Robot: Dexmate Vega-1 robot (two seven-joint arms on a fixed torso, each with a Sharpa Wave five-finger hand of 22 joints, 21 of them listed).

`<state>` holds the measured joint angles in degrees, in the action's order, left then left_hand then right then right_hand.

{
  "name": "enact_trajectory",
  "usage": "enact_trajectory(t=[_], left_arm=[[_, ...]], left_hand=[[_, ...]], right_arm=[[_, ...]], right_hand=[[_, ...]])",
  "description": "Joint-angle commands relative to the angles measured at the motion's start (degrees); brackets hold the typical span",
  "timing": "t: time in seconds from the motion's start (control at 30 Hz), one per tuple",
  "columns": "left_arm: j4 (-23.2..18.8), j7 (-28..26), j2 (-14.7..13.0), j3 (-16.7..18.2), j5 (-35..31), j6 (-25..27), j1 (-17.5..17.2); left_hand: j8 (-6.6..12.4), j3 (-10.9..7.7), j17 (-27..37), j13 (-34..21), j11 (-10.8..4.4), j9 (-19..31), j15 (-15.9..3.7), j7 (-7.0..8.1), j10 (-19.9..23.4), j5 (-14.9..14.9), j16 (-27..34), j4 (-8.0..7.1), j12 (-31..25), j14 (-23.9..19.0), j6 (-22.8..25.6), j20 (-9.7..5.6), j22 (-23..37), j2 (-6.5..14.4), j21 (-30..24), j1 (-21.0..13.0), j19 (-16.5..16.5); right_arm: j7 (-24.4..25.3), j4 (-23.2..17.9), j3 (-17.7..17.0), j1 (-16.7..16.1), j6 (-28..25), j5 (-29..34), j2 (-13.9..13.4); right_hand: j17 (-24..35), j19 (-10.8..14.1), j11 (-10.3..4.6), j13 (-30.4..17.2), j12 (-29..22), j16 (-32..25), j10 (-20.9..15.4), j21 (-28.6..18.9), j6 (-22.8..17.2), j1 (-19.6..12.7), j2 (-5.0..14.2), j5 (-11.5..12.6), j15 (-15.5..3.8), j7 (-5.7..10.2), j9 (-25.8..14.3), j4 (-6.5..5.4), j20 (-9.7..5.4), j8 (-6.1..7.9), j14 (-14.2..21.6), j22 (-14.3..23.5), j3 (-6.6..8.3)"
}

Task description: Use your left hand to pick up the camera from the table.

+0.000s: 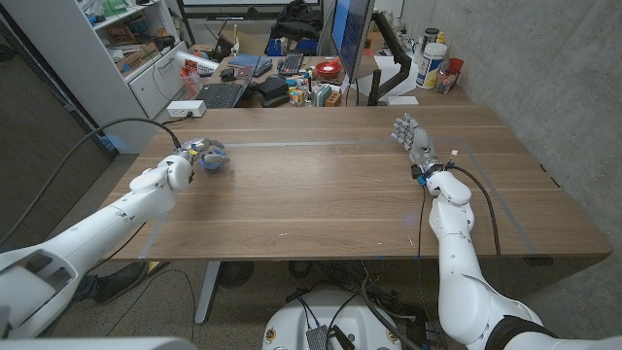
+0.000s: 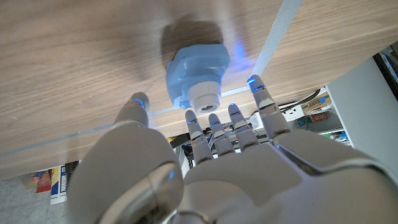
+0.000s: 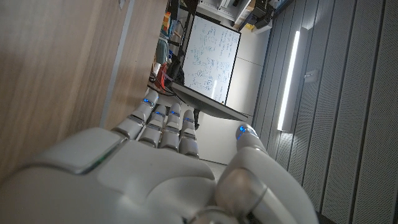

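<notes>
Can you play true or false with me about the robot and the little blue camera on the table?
1. The camera is light blue. True.
2. The left hand has lifted the camera high off the table. False: the camera sits on the wood, with the fingers spread just beside it.
3. The right hand is holding the camera. False: it holds nothing and is on the far side of the table from the camera.
4. The table is wooden. True.
5. The camera is near the robot's left hand. True.
</notes>
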<state>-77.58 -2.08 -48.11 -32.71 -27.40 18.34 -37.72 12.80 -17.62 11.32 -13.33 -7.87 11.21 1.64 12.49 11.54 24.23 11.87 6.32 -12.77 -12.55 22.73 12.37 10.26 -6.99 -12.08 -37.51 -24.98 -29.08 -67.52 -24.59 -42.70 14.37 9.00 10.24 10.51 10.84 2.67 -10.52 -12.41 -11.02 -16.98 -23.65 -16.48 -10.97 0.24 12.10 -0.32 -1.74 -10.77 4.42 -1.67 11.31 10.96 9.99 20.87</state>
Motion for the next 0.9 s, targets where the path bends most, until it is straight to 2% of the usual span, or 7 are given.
enact_trajectory(t=[0.03,0.57,0.7,0.77,0.83,0.9], left_arm=[[-0.04,1.53,-0.15,-1.00,-0.79,1.34,0.73],[-0.66,-0.34,-0.25,-1.03,-1.42,1.46,-0.44],[-0.97,-1.55,-0.05,-0.83,-1.48,1.33,-1.01],[-1.07,-2.60,0.12,-0.58,-1.39,0.99,-1.40],[-1.19,-3.68,0.27,-0.38,-1.40,0.61,-1.76],[-1.24,-4.41,0.45,-0.27,-1.42,0.35,-1.96]], left_hand=[[-0.25,-0.10,0.08,-0.12,-0.32,0.09,0.02,0.08,0.22,0.07,0.29,0.31,-0.49,-0.28,0.26,0.03,0.16,-0.13,0.19,-0.78,-0.65],[0.19,-0.94,0.04,-0.26,-0.82,0.14,-1.01,0.05,2.42,-0.05,0.72,1.54,-1.28,-2.35,1.84,-0.05,0.23,0.55,-0.13,-4.20,-2.06],[0.58,-1.68,0.10,-0.41,-1.15,0.16,-1.65,0.08,4.13,-0.44,1.16,2.16,-1.83,-4.34,3.36,-0.14,0.29,1.22,-0.78,-6.78,-4.37],[0.82,-2.05,0.18,-0.53,-1.24,0.17,-2.58,0.08,5.10,-0.78,1.50,2.42,-2.13,-5.81,4.35,-0.19,0.29,1.47,-1.24,-8.32,-6.18],[1.12,-2.64,0.31,-0.73,-1.41,0.19,-3.13,0.07,6.43,-1.33,1.92,2.67,-2.50,-7.85,5.74,-0.39,0.26,1.88,-2.07,-10.69,-9.43],[1.42,-3.03,0.43,-0.88,-1.43,0.22,-3.40,0.04,7.49,-1.76,1.97,2.70,-2.80,-8.53,6.89,-0.43,0.19,2.24,-2.46,-12.11,-11.31]], right_arm=[[-0.06,0.94,0.25,0.80,0.65,0.25,0.12],[-0.32,1.52,0.59,1.38,1.20,0.43,0.15],[-0.44,1.89,0.60,1.63,1.43,0.40,0.07],[-0.53,2.16,0.59,1.80,1.56,0.39,-0.01],[-0.65,2.37,0.57,1.94,1.67,0.32,-0.05],[-0.71,2.47,0.57,2.02,1.67,0.36,-0.09]], right_hand=[[0.10,0.76,0.10,-0.19,0.06,-0.04,-0.57,0.17,-0.25,0.07,0.48,0.41,0.11,0.17,-0.30,0.13,-0.07,0.02,0.63,0.17,0.16],[0.11,1.47,0.09,-0.19,0.00,-0.26,-0.79,0.32,-0.25,0.04,0.53,0.43,-0.05,0.22,-0.30,0.20,-0.09,0.02,1.36,0.19,0.12],[0.11,1.56,0.21,-0.19,0.00,-0.28,-0.81,0.38,-0.27,0.03,0.52,0.43,-0.07,0.29,-0.30,0.22,-0.08,0.03,1.48,0.19,0.11],[0.11,1.62,0.10,-0.19,0.00,-0.28,-0.81,0.41,-0.30,0.04,0.51,0.43,-0.16,0.31,-0.30,0.23,-0.06,0.04,1.51,0.20,0.10],[0.11,1.64,0.14,-0.19,-0.02,-0.27,-0.87,0.45,-0.28,0.04,0.51,0.44,-0.15,0.34,-0.30,0.24,-0.05,0.04,1.52,0.20,0.08],[0.11,1.68,0.10,-0.19,-0.02,-0.28,-0.87,0.50,-0.28,0.04,0.49,0.44,-0.09,0.35,-0.30,0.25,-0.03,0.03,1.57,0.20,0.07]])
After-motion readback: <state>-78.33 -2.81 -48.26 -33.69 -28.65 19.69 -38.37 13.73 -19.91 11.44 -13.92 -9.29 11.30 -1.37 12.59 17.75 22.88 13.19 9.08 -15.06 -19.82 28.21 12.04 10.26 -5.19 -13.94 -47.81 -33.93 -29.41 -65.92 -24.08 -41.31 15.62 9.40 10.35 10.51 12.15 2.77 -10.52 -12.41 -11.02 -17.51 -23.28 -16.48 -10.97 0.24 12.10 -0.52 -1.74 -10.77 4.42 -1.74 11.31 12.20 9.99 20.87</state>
